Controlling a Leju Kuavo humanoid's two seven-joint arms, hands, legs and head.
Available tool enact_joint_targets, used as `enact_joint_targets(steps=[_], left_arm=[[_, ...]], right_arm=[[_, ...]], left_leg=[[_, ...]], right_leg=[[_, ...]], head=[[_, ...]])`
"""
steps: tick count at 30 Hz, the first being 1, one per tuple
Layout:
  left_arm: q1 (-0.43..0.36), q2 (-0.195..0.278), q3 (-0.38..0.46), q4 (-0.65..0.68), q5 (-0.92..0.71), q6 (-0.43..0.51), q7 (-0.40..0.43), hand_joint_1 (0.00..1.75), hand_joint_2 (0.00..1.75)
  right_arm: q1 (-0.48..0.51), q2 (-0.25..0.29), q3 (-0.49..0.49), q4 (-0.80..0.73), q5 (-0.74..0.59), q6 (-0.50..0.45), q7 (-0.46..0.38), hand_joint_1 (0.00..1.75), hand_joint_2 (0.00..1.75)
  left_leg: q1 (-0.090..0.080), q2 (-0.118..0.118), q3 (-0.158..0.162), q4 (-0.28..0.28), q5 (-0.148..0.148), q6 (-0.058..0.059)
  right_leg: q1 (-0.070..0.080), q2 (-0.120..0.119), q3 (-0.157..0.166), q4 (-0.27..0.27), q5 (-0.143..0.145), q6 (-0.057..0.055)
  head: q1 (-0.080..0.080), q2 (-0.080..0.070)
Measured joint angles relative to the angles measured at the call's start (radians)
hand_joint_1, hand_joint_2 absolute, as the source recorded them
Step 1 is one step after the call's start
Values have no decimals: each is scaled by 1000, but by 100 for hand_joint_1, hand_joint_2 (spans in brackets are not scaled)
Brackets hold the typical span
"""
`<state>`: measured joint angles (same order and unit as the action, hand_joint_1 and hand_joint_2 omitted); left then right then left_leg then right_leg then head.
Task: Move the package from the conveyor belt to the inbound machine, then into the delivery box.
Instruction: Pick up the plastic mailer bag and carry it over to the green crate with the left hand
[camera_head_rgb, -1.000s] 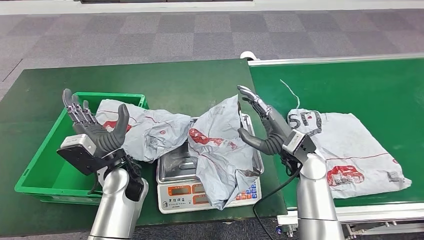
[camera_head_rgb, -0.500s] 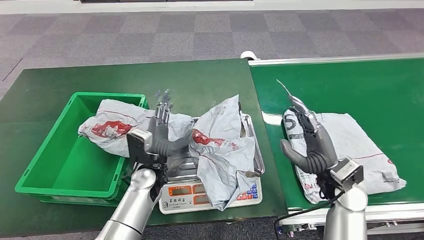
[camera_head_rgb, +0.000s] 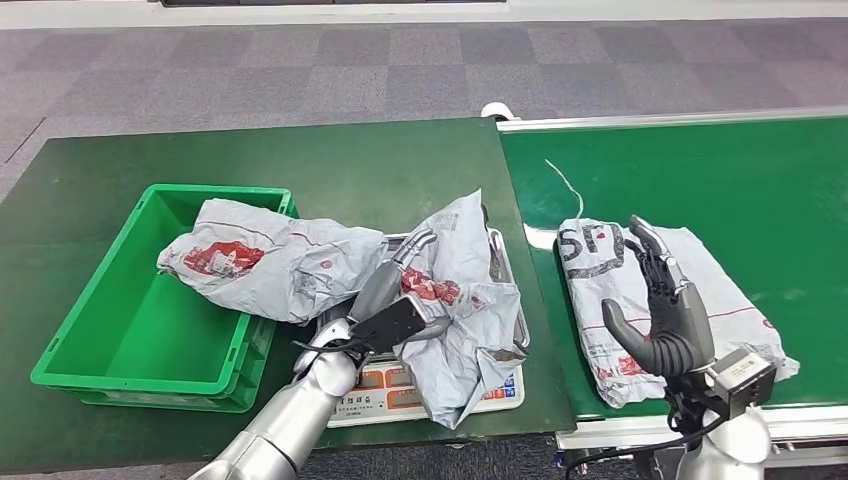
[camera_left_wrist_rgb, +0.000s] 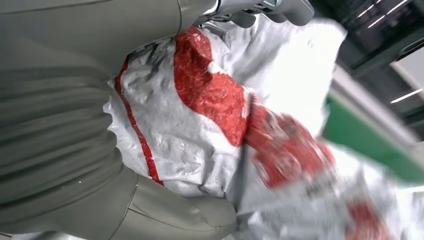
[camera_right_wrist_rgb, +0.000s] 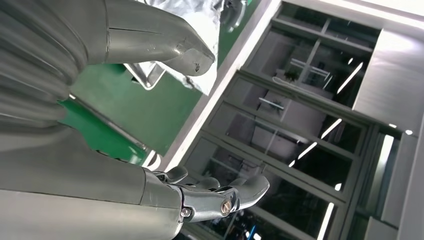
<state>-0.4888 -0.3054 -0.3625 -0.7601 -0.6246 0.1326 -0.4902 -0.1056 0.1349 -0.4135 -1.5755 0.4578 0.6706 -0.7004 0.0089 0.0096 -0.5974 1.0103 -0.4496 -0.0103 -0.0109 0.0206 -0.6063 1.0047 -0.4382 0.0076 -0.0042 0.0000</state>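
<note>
Two bags matter: my left hand (camera_head_rgb: 395, 300) reaches for the bag (camera_head_rgb: 455, 300) on the scale (camera_head_rgb: 420, 385) for binning; right hand (camera_head_rgb: 665, 315) is released, empty.

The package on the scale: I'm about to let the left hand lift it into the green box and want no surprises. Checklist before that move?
1. Left hand on the package on the scale: ok, fingers reach into its folds.
2. Firm grip: not yet, the hand is open.
3. Green box has room: ok, though another package lies over its rim.
4. Right hand out of the way: ok, open above the belt package.
5. Scale free of snags: cannot tell.
</note>
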Motion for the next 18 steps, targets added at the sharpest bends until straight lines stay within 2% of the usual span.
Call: enact_joint_targets(steps=[6, 7, 10, 11, 18], left_arm=[[-39, -6, -74, 78, -133, -29, 12, 0, 175], [-44, -7, -82, 87, -142, -34, 12, 28, 175], [-52, -10, -101, 104, -177, -28, 4, 159, 175], [-52, -10, -106, 108, -188, -22, -1, 175, 175], [-51, -11, -112, 116, -207, 11, -20, 175, 175]], right_arm=[[10, 1, -26, 0, 4, 0, 0, 0, 175], [14, 1, -28, 0, 4, 0, 0, 0, 175], [29, 1, -34, 0, 2, 0, 0, 0, 175], [34, 1, -35, 0, 2, 0, 0, 0, 175], [62, 3, -43, -5, 0, 0, 0, 0, 175]], left_leg=[[0, -2, 0, 0, 0, 0], [0, -2, 0, 0, 0, 1], [0, -2, 1, 0, -1, 1], [0, -2, 1, 0, -1, 1], [0, -2, 1, 0, -1, 1]], right_leg=[[0, -1, 1, 0, 0, 1], [0, -2, 2, 0, -1, 1], [0, -2, 2, 0, -1, 1], [0, -2, 3, 0, -1, 2], [0, -2, 3, 0, -1, 2]], head=[[0, 0], [0, 0], [0, 0], [0, 0], [0, 0]])
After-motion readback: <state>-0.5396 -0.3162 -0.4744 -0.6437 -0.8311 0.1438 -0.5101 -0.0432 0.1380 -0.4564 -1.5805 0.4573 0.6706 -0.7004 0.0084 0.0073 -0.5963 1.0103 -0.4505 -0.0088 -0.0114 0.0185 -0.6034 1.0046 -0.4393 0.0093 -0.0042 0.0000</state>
